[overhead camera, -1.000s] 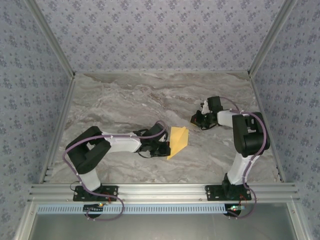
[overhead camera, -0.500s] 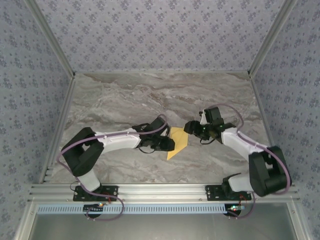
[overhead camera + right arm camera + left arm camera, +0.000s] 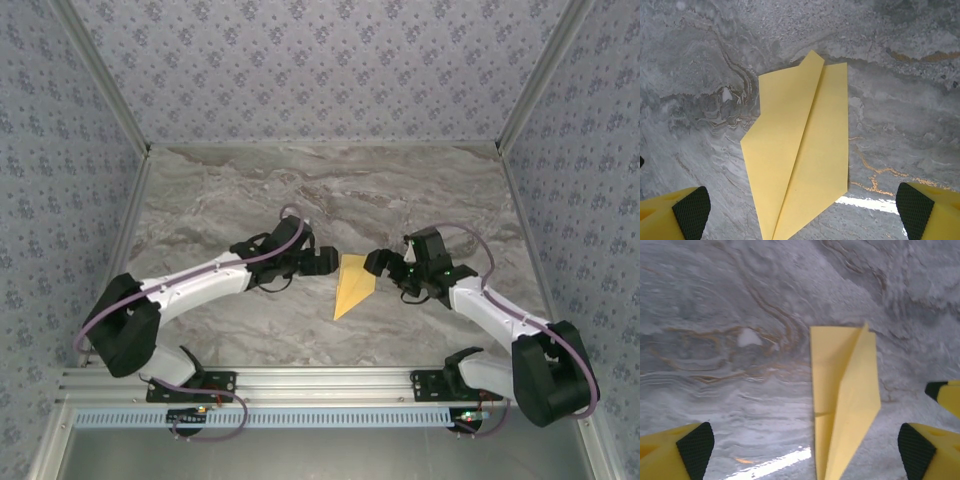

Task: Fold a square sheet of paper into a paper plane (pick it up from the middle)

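Folded paper (image 3: 355,283) lies free on the tabletop (image 3: 250,190)
Left fingers (image 3: 695,442) and right fingers (image 3: 690,212) wide, empty; an uneven pinch could slide the paper, skewing its crease.

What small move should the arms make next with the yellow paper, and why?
Probably lower the right gripper onto the folded paper: it lies flat, ungrasped, and the right jaws stand open, pointed at it.
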Tool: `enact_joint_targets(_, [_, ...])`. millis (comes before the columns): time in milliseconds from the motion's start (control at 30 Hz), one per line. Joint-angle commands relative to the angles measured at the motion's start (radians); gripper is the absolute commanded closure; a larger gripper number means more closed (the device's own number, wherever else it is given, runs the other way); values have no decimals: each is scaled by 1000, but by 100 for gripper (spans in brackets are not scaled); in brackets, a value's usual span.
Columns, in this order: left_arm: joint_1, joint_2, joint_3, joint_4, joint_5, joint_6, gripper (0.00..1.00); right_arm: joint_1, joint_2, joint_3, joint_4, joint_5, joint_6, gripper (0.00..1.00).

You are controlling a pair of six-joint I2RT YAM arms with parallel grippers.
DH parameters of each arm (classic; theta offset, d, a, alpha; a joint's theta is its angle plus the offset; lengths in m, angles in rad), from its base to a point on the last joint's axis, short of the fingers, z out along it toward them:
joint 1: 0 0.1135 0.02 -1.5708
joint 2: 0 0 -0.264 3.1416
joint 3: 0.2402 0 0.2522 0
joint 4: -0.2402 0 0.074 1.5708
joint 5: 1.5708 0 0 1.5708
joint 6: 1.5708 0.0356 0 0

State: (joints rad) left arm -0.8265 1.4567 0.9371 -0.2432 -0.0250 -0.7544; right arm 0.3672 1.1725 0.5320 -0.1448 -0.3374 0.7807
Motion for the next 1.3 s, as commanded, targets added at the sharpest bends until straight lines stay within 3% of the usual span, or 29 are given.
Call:
enact_joint_targets(0, [42,-46,-55,-14,-61,13,1,8,15,-13,62,-17,65,0])
enact_joint_targets(233, [147,-139,-195,81,-43,-68,1,51,81,-40,200,-9,196,0])
enact_joint_targets(400, [174,-175,-246,105,-19,-100,1,85,156,-38,282,1,266,2])
enact_joint_targets(700, [181,-182,-256,87,40,-102,1,129,253,14,297,35,266,23])
enact_joint_targets(800, [182,-175,-252,90,58,-102,1,131,269,31,292,32,255,35])
enact_joint_targets(867, [181,-167,-251,104,88,-103,1,131,273,43,274,41,245,41])
enact_joint_targets(1000, [182,-141,-259,200,216,-106,3,131,284,64,242,58,227,42])
enact_joint_targets(1167, [155,-64,-269,394,388,-174,15,130,326,96,235,56,216,42])
enact_joint_targets(1267, [103,-10,-245,475,435,-197,22,128,339,104,235,55,214,42])
